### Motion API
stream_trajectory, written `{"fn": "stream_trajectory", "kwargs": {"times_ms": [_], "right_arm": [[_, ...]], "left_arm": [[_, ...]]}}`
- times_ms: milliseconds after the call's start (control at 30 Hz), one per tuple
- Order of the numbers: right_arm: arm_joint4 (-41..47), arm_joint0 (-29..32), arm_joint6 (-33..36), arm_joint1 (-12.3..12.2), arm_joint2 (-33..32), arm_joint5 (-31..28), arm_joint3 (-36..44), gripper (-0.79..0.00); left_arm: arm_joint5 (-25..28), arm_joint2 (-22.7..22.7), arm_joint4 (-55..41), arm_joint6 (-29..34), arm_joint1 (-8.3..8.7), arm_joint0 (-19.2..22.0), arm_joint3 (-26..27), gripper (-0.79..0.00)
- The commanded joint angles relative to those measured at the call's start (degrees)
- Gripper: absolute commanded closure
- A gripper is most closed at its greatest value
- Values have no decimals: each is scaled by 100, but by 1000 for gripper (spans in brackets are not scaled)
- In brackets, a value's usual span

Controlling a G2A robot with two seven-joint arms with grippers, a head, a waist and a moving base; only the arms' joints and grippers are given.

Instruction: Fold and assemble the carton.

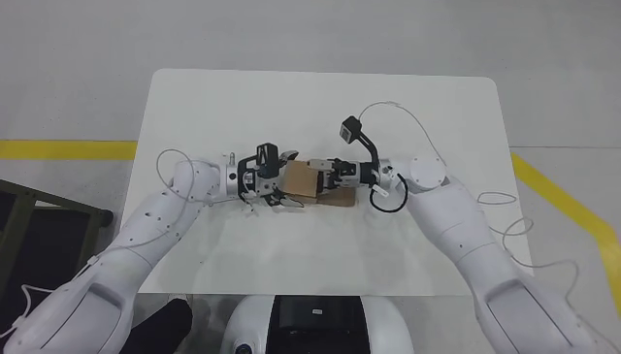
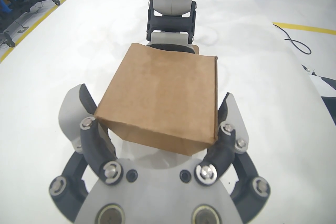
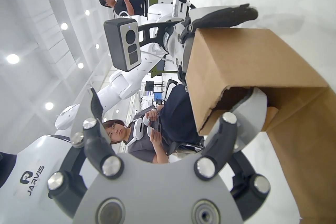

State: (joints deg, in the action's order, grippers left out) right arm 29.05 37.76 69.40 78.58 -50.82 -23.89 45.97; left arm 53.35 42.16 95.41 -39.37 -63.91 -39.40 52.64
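Open around carton [image 1: 304, 179] sides, left gripper [image 2: 156, 98] sits at its 9 o'clock; right gripper [image 3: 176, 101], spread wide, sits half inside its open 3 o'clock end

Quick headcount: one carton [image 1: 304, 179], just the single brown cardboard one, sitting right between the two fingers [image 2: 72, 109] of the left claw [image 1: 279, 187]. Claws, two total: the left one on one end of that carton and the right claw [image 1: 335, 173] on the opposite end, facing it. Two fingers per claw, so four in all, and one of the right claw's pair is poked inside the carton. One white table [image 1: 388, 112] under both claws.
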Motion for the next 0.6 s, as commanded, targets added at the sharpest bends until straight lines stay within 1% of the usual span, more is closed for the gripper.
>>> {"fn": "stream_trajectory", "kwargs": {"times_ms": [0,100,233,333,433,567], "right_arm": [[-22,-21,1,-6,-21,70,-24,-785],[-3,-30,14,-52,-156,96,-18,-785],[-136,29,8,-194,-465,125,184,-785],[-622,142,-114,-347,-697,181,505,-785],[-1157,355,-220,-504,-910,423,880,-785],[-1407,717,-272,-672,-1238,682,1262,-785]], "left_arm": [[12,14,-10,16,8,-17,6,-785],[2,45,-34,62,20,-46,7,-785],[5,91,-59,105,39,-77,31,-785],[5,126,-61,117,57,-100,73,-785],[-2,159,-67,134,73,-126,111,-785],[1,190,-59,169,92,-158,178,-785]]}}
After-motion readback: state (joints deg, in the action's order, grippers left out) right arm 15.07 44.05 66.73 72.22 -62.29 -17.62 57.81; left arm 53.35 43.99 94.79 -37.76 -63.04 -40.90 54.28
